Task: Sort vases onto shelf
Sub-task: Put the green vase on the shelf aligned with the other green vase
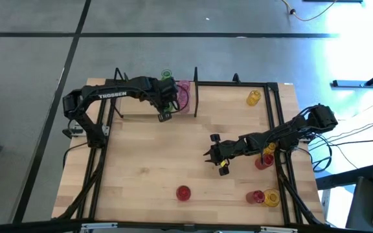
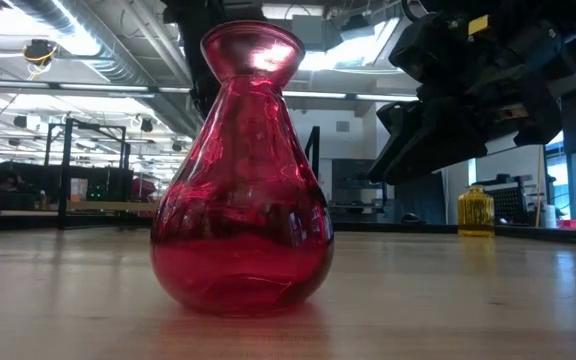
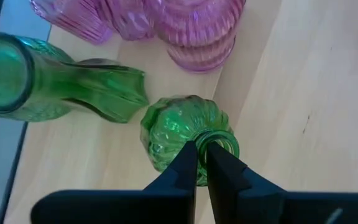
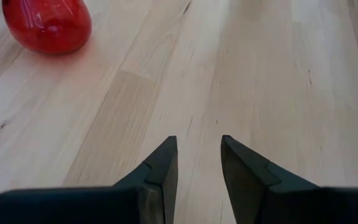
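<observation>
Nearest the low camera, a red vase (image 2: 241, 180) stands upright on the bare table top (image 1: 147, 162), close to the front edge; in the high view it sits alone at (image 1: 183, 193). To its right along the front, another red vase (image 1: 258, 196) and a yellow vase (image 1: 272, 199) stand touching each other.

Further in, the right gripper (image 1: 215, 153) hangs over the middle of the table, its fingers (image 4: 160, 171) parted with nothing between them, only bare wood beneath. Beside that arm's forearm, near the right rail, stand a red vase (image 1: 263, 162) and a yellow one (image 1: 269, 148).

At the far side, the left gripper (image 3: 201, 160) is over the shelf (image 1: 225, 97), clamped on the rim of a ribbed green vase (image 3: 182, 127). Just beside it a taller green vase (image 3: 48, 84) stands upright, and pink vases (image 3: 191, 31) cluster next to the black divider (image 1: 195, 90). A single yellow vase (image 1: 254, 98) stands on the table top, to the right of the shelf.
</observation>
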